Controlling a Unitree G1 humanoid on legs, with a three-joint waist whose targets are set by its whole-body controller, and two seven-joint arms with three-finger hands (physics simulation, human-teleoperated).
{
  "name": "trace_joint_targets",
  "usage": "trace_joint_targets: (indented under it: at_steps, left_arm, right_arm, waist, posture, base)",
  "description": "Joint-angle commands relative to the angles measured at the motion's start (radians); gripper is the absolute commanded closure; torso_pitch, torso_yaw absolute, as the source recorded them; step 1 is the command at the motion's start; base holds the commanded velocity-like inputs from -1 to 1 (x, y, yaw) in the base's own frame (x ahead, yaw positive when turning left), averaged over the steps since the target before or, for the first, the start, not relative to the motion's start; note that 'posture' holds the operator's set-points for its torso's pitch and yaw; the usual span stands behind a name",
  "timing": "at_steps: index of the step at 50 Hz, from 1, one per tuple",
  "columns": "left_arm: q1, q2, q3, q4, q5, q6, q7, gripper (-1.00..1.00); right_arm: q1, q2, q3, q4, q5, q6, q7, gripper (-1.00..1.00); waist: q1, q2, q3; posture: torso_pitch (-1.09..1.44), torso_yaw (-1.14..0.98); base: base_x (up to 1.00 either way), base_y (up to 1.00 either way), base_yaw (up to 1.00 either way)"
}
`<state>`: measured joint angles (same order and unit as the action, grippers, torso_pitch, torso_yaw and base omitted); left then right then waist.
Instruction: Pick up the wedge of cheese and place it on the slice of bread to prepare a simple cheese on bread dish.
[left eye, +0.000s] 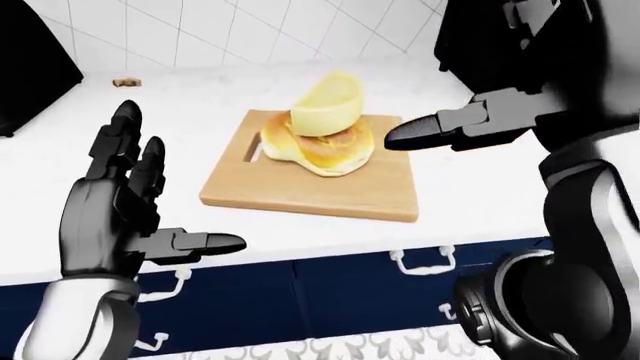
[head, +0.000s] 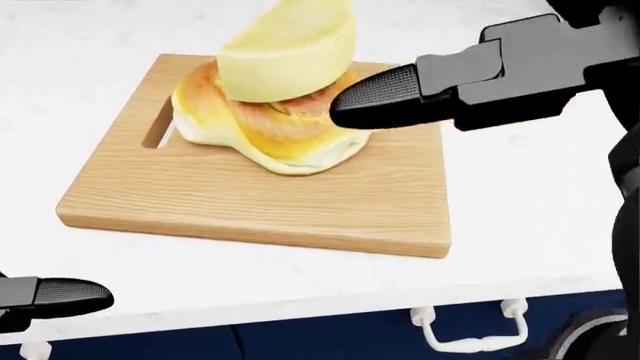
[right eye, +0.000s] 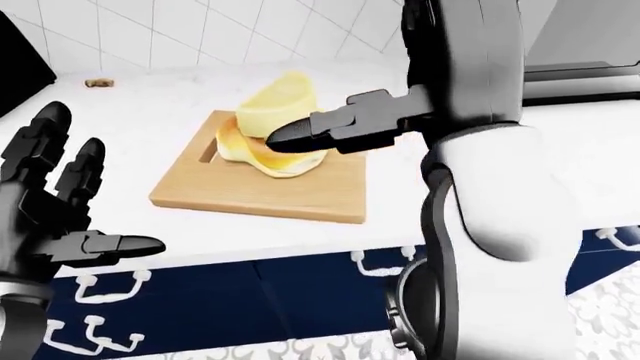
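Cheese (head: 288, 51) sat tilted on bread (head: 270, 127); right hand (head: 400, 94) beside it, fingers wide, holding nothing. Best retreat: straight away, no brushing. Left hand (left eye: 120, 217) wide, idle.

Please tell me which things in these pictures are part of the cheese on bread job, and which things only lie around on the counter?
Part of the job:
- pale yellow wedge of cheese, resting on the bread
- golden-brown slice of bread
- light wooden cutting board under both
- black right hand, open beside the bread

Only lying around:
- small brown crumb-like object near the tiled wall
- black left hand, open, idle
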<state>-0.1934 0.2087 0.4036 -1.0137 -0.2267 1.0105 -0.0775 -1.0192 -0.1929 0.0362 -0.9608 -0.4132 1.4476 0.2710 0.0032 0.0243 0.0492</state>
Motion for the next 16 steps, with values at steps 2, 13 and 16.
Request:
trace_joint_targets:
  at_steps: [2,13,16]
  left_arm:
    - [-0.04,0.019,0.014,-0.032,-0.01,0.002,0.012,-1.0]
    - [-0.079,0.273,0.217,-0.033,-0.509,0.033,0.329,-1.0]
    - [-0.061,0.325,0.263,-0.033,-0.616,0.019,0.397,-1.0]
  right_arm:
    - [0.012,-0.031,-0.023,-0.026,0.004,0.004,0.008,-1.0]
    - [-0.009,-0.158,-0.143,-0.086,0.066,0.092,0.042,-1.0]
    - [-0.02,-0.183,-0.17,-0.086,0.058,0.105,0.067,-1.0]
  waist:
    - [0.0,0.003,-0.015]
    - [-0.007,0.012,-0.008]
    - [-0.008,0.016,-0.005]
  posture:
    - [0.0,0.0]
    - [0.0,0.0]
    - [0.0,0.0]
  base:
    - [0.0,0.0,0.0]
    - [0.0,0.0,0.0]
    - [0.0,0.0,0.0]
